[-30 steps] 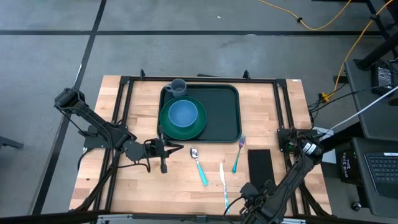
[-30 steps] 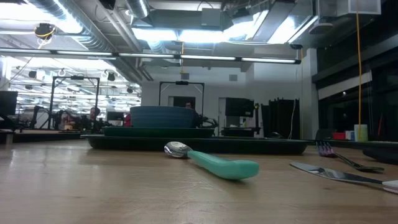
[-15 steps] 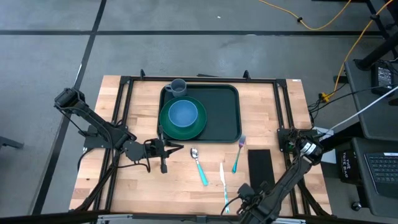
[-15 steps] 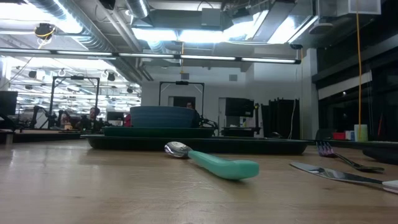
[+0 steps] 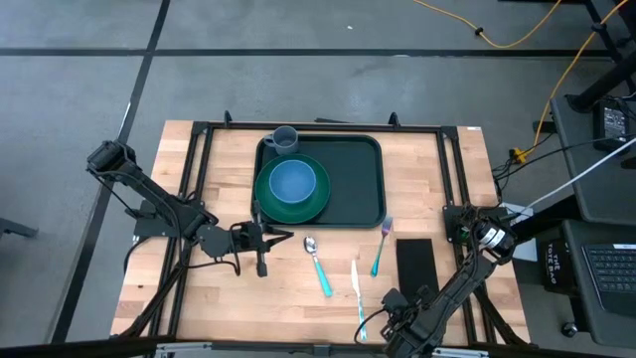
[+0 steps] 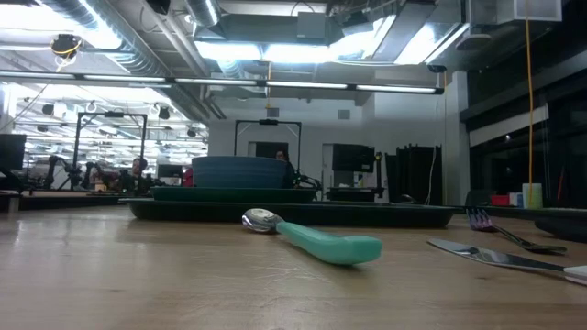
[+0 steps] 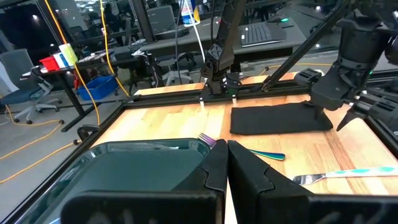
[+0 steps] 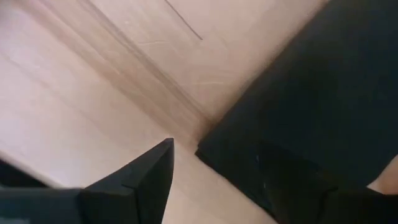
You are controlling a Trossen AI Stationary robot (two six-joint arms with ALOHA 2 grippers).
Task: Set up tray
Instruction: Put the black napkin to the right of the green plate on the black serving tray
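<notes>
Eight items on one wooden table, listed largest first; almost nothing is changing between the last second and now.

1. Tray: lying flat at the far middle of the table, in the same place as a second ago. Its right half is standing bare.
2. Green plate: sitting on the tray's left half, its near edge overhanging the rim.
3. Blue bowl: resting in the plate.
4. Black napkin: lying on the table near the tray's right corner, not moving yet.
5. Grey cup: standing in the tray's far left corner.
6. Knife, spoon and fork: lying in a row on the table between the tray and the near edge, none of them shifting.

Arms: the right gripper is making the only visible movement, creeping slightly at the napkin's near left corner. Its fingers are standing apart with that corner between them, holding nothing. The left gripper is waiting just off the tray's near left corner, fingers pressed together and empty.

Reading: the dishes appear placed already; the napkin is probably the piece being approached, and the cutlery is waiting its turn.
</notes>
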